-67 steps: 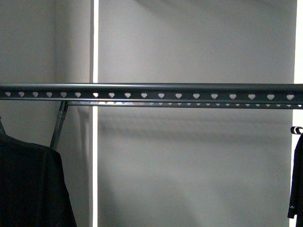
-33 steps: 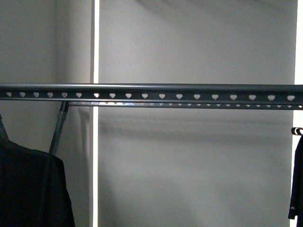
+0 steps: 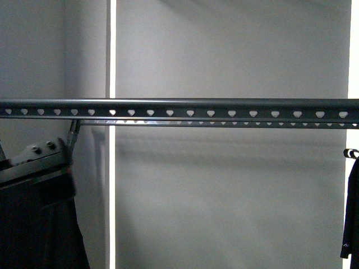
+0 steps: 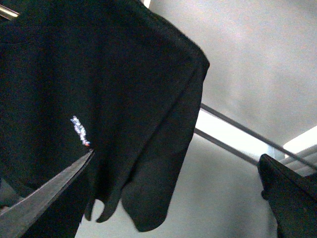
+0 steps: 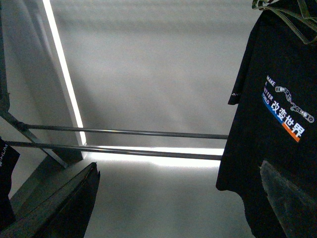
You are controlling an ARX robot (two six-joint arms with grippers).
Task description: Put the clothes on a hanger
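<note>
The clothes (image 4: pixel 99 89), a black T-shirt with a small white and red graphic, hang close in front of my left gripper (image 4: pixel 176 163). A brass-coloured piece (image 4: pixel 7 11) shows at the shirt's top. The gripper is open; the sleeve hangs between and beyond its fingers (image 4: pixel 44 198), held by neither. In the front view the shirt (image 3: pixel 33 230) is at the lower left, below the hanger (image 3: pixel 179 106), a dark grey rail with heart-shaped holes. My right gripper (image 5: pixel 178 168) is open and empty, below the rail (image 5: pixel 124 132).
Another black garment (image 5: pixel 277 129) with coloured lettering and a tiny white sleeve logo hangs by my right gripper's finger (image 5: pixel 290 198); it shows at the front view's right edge (image 3: pixel 350 218). A grey leg (image 3: pixel 72 140) slants under the rail. A grey wall is behind.
A grey part of my left arm has risen into the front view at the lower left, in front of the black shirt. The rail and the right garment have stayed put.
</note>
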